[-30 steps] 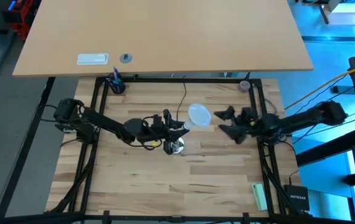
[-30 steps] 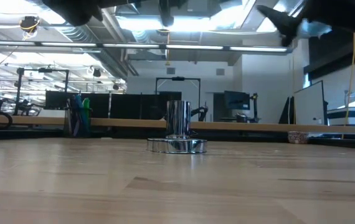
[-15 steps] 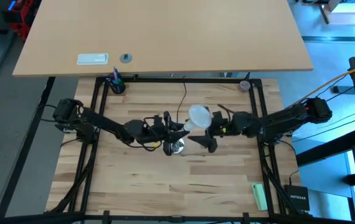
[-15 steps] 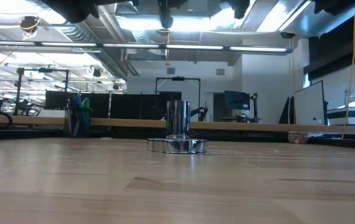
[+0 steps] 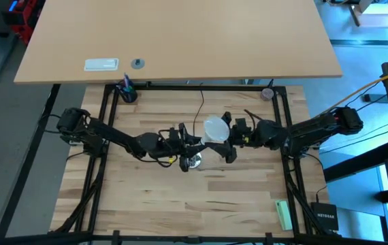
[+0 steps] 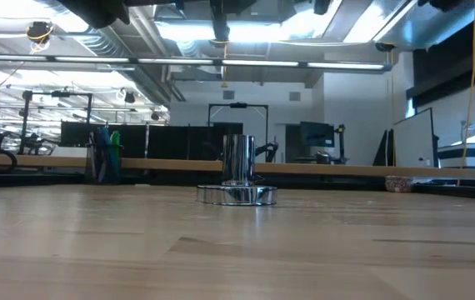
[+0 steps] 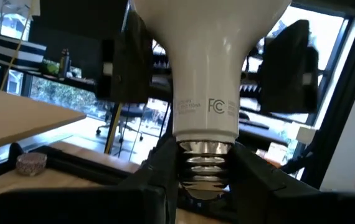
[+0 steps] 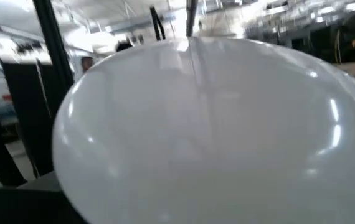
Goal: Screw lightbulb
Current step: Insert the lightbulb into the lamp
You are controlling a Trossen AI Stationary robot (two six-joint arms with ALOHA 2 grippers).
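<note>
The frosted white lightbulb (image 5: 216, 128) is lifted above the table's middle, its globe toward the right; that globe fills the right wrist view (image 8: 202, 124). My left gripper (image 5: 195, 141) is shut on its screw end. My right gripper (image 5: 227, 137) is open, one finger on either side of the globe; in the left wrist view these fingers (image 7: 289, 68) stand behind the bulb, and I cannot tell whether they touch it. The shiny metal socket (image 5: 192, 161) stands on its round disc on the table (image 6: 237, 179), just below the left gripper. My left gripper pinches the bulb's silvery screw base (image 7: 205, 163) between its two fingers (image 7: 160, 169), one on each side. The fingers come almost level from the table's left and lie along the bulb's axis. The bulb is clear of the table, globe pointing away from the gripper and slightly up.
A thin black cord (image 5: 199, 103) runs from the socket to the far edge. A pen cup (image 5: 126, 92) stands at the far left corner, a small dish (image 5: 267, 94) at the far right, and a green object (image 5: 284, 215) near the front right. Black frame rails (image 5: 102, 129) border the table.
My right gripper has travelled toward the table's left, up to the bulb, rolling as it went, and its open fingers now stand around the globe. My left gripper has kept the bulb in place, tipping it slightly.
</note>
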